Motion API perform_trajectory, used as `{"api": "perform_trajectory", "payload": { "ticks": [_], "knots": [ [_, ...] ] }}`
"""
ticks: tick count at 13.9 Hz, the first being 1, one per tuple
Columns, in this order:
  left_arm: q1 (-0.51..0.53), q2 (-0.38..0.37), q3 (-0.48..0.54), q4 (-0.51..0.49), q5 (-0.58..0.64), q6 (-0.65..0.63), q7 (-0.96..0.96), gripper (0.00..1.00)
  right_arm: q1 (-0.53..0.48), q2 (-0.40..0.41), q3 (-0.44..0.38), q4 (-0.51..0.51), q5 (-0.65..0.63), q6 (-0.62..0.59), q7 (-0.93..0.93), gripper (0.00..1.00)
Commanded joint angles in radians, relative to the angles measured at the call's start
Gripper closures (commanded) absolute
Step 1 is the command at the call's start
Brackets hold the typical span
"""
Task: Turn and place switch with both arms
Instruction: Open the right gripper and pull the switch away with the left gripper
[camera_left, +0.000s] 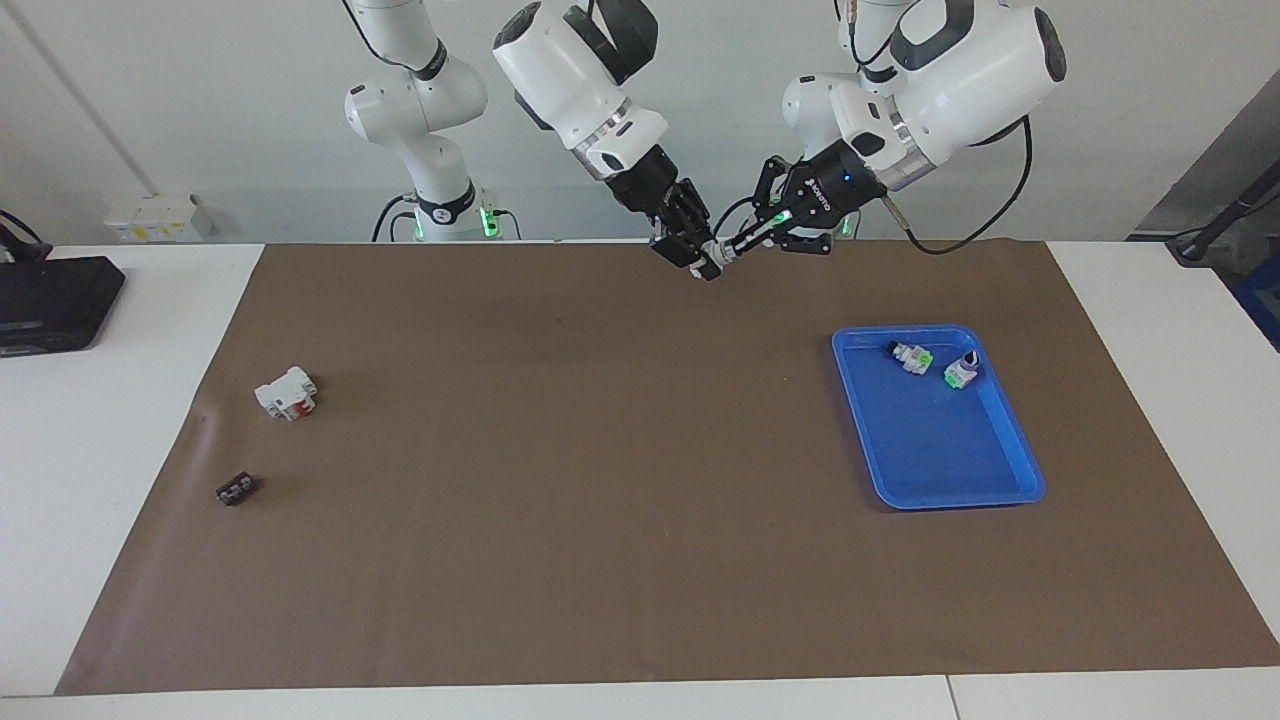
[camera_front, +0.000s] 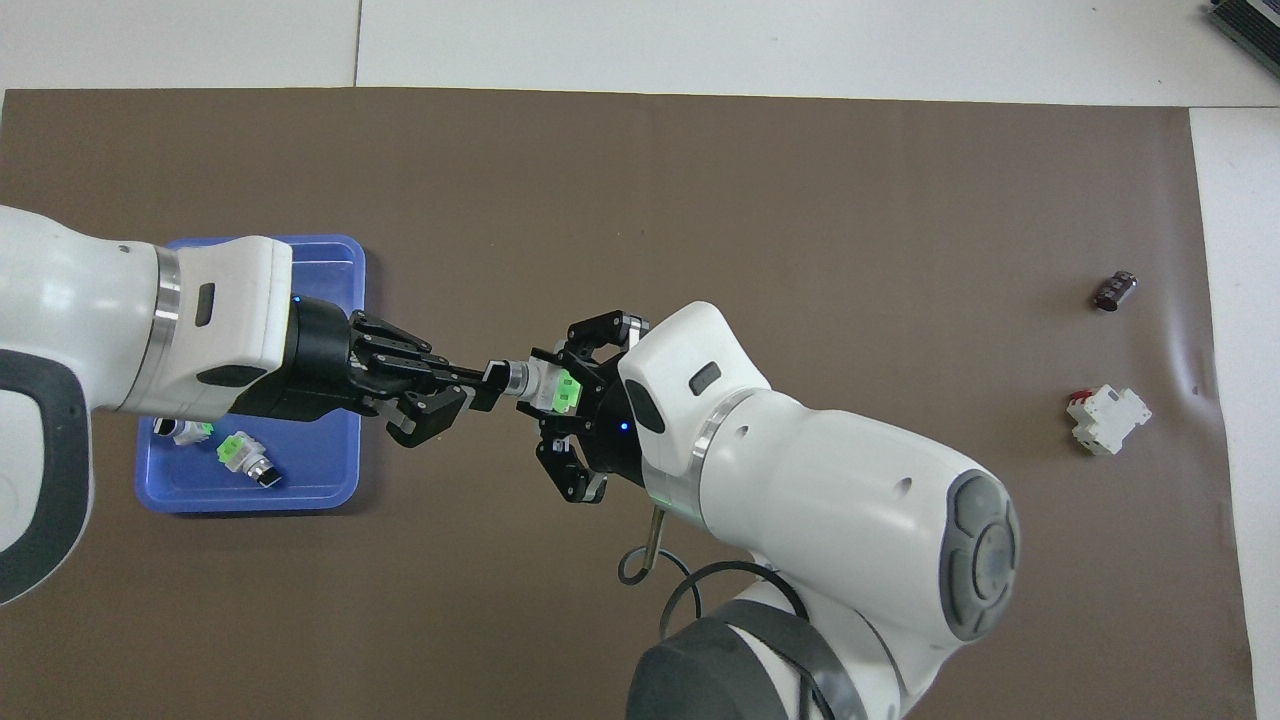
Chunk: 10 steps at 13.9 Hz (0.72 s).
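Note:
The switch (camera_front: 548, 388) is held up in the air over the middle of the mat (camera_left: 560, 480). It is white with a green patch facing up, and also shows in the facing view (camera_left: 712, 260). My left gripper (camera_front: 492, 376) reaches in from the tray's end and is shut on the switch's knob end; it shows in the facing view (camera_left: 728, 251). My right gripper (camera_front: 552, 400) is at the switch's white body from the opposite end, and shows in the facing view (camera_left: 692, 248). No orange-red face shows.
A blue tray (camera_left: 935, 480) toward the left arm's end holds two white switches with green patches (camera_left: 912, 357) (camera_left: 962, 372). Toward the right arm's end lie a larger white block with a red part (camera_left: 287, 393) and a small black part (camera_left: 235, 490).

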<state>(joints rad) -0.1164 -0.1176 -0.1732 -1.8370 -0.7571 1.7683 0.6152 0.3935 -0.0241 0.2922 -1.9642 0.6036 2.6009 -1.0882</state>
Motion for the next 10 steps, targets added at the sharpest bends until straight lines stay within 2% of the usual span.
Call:
{"api": "perform_trajectory", "payload": {
  "ticks": [1,3,4,5,7,10],
  "knots": [
    [-0.037,-0.025,0.004,-0.048,0.018,0.030,-0.006,1.00,-0.004,0.001,0.010,0.021,-0.008,0.030,0.028,1.00],
    [-0.066,-0.025,-0.003,-0.036,0.018,0.052,-0.006,1.00,-0.005,0.001,0.010,0.021,-0.008,0.028,0.033,1.00],
    [-0.092,-0.027,-0.003,-0.039,0.018,0.074,-0.009,1.00,-0.005,0.003,0.010,0.021,-0.008,0.030,0.068,0.15],
    [-0.115,-0.031,-0.003,-0.050,0.019,0.089,-0.009,1.00,-0.005,0.004,0.010,0.024,-0.010,0.033,0.083,0.00],
    [-0.159,-0.033,-0.003,-0.050,0.039,0.120,-0.015,1.00,-0.005,0.006,0.010,0.027,-0.010,0.041,0.083,0.00],
    [-0.160,-0.033,-0.003,-0.050,0.039,0.120,-0.031,1.00,-0.005,0.006,0.010,0.025,-0.010,0.044,0.083,0.00]
  ]
}}
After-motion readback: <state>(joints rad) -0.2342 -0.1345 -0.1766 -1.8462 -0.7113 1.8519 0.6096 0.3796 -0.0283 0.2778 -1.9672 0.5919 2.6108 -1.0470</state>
